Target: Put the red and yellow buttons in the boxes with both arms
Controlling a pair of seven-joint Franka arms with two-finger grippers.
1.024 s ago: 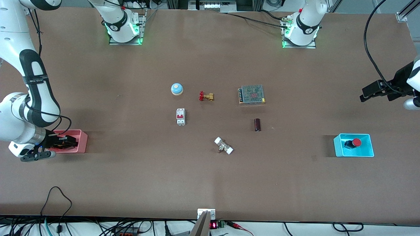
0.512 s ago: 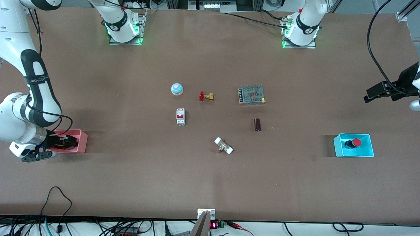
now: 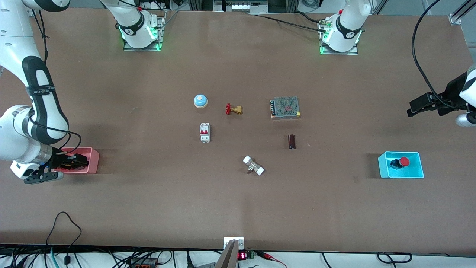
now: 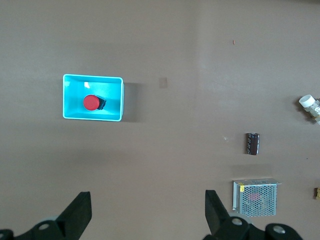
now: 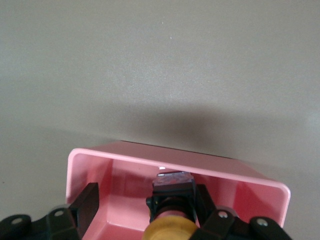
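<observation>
The right claw (image 3: 72,162) is lowered into the pink-red box (image 3: 93,160), which sits near the worktop edge at the right arm's end. In the right wrist view the yellow button (image 5: 171,227) stands between the claw's fingers (image 5: 87,204) inside that box (image 5: 107,172), cap toward the camera and dark base toward the box floor, its long axis running roughly along the claw. One finger stands visibly clear of the button; the claw is open wider than the button, so it is let go. The left claw (image 3: 422,104) waits in the air near the worktop edge at the left arm's end, fingers (image 4: 80,215) spread wide and holding nothing. The red button (image 3: 401,162) lies tilted in the cyan-blue box (image 3: 418,174), cap toward the left arm's end of the worktop.
</observation>
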